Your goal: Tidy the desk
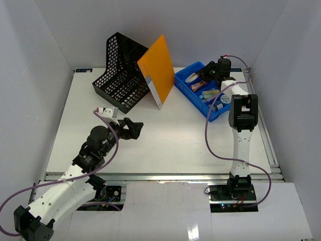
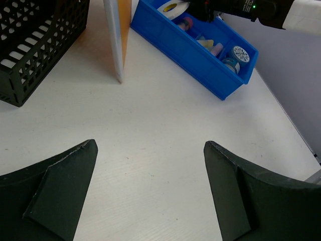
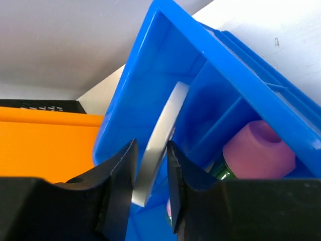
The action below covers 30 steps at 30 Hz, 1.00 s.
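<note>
On the left, the left gripper [image 1: 131, 129] is seen hovering over open tabletop. Its two dark fingers [image 2: 60, 186] are spread wide and nothing is held between them. Beneath it lies the desk [image 1: 170, 145], the broad white surface that fills the workspace, with an aluminium rail along its near edge by the arm bases.

Behind that gripper, at the far left of the desk, a black mesh file holder [image 1: 120, 75] is stood upright. An orange folder [image 1: 158, 68] is propped on its lower edge, tilted, with its top towards the holder; whether it rests against the holder cannot be told. Its white page edge is shown in the left wrist view.

Further right, a blue compartment tray [image 1: 181, 83] is set at an angle on the far right of the desk, just beside the folder. A pink cap [image 3: 258, 148] and a round white-lidded pot [image 2: 239, 52] can be made out in its compartments.

At the tray's far end, the right gripper [image 3: 150, 155] is reached down inside. A roll of white tape [image 3: 168, 115], stood on edge, is loose between its fingers, which are opening on either side of the rim.
</note>
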### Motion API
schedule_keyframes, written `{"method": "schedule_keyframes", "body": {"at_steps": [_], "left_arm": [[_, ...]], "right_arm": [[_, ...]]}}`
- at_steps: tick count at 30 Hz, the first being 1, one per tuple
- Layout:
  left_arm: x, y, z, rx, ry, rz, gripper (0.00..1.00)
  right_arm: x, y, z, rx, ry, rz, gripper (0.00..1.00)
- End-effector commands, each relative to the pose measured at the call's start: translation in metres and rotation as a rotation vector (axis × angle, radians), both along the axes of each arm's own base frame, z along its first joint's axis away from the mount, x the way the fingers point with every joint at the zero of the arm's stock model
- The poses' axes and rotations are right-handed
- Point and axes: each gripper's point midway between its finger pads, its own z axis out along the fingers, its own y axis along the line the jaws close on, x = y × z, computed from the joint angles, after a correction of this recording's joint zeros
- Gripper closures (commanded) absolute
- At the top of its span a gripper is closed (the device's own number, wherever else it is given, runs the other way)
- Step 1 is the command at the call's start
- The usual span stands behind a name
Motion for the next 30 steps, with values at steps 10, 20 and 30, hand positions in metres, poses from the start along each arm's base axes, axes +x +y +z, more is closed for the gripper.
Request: {"method": "schedule_keyframes", "body": {"at_steps": [10, 20, 30], "left_arm": [[0.024, -0.026, -0.001, -0.012, -0.027, -0.048, 0.02], [0.105, -0.053, -0.031, 0.135, 0.041, 0.04, 0.02], [0.194, -0.082, -0.04, 0.171, 0.07, 0.086, 0.02]], "right_arm": [[-0.016, 0.002, 0.116, -0.061, -0.308, 0.115, 0.1], [-0.154, -0.007, 0.178, -0.647, -0.737, 0.414, 0.1], [-0.357, 0.027, 0.091, -0.381, -0.821, 1.008, 0.12]]}}
